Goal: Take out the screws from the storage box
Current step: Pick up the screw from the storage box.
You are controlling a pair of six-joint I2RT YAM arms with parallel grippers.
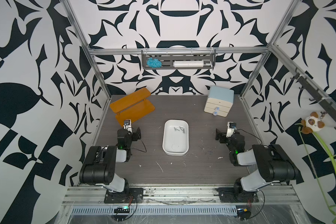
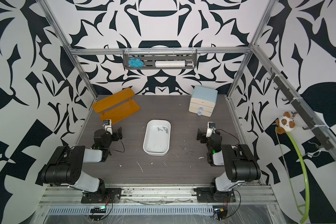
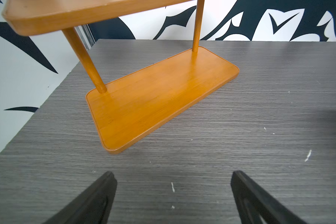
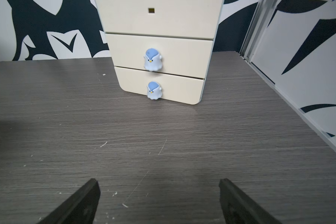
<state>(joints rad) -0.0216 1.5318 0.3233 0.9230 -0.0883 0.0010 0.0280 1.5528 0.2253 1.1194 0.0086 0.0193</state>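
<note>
The storage box (image 1: 175, 142), a shallow white tray, sits mid-table in both top views (image 2: 155, 141). Several small silver-grey screws (image 1: 179, 129) lie loose in its far end (image 2: 163, 129). My left gripper (image 1: 137, 134) hovers low to the left of the box, open and empty (image 2: 119, 133). To the right of the box, my right gripper (image 1: 219, 134) is likewise open and empty (image 2: 200, 135). Both stand apart from the box. In the left wrist view the left gripper (image 3: 173, 172) shows only bare table between its fingers. The right gripper (image 4: 158, 180) shows the same. Neither wrist view shows box or screws.
An orange two-tier shelf (image 1: 132, 106) stands at the back left, just ahead of the left gripper (image 3: 159, 97). A cream drawer cabinet with a pale blue top (image 1: 219, 100) stands back right, facing the right gripper (image 4: 159, 48). A wall rack (image 1: 177, 62) hangs behind.
</note>
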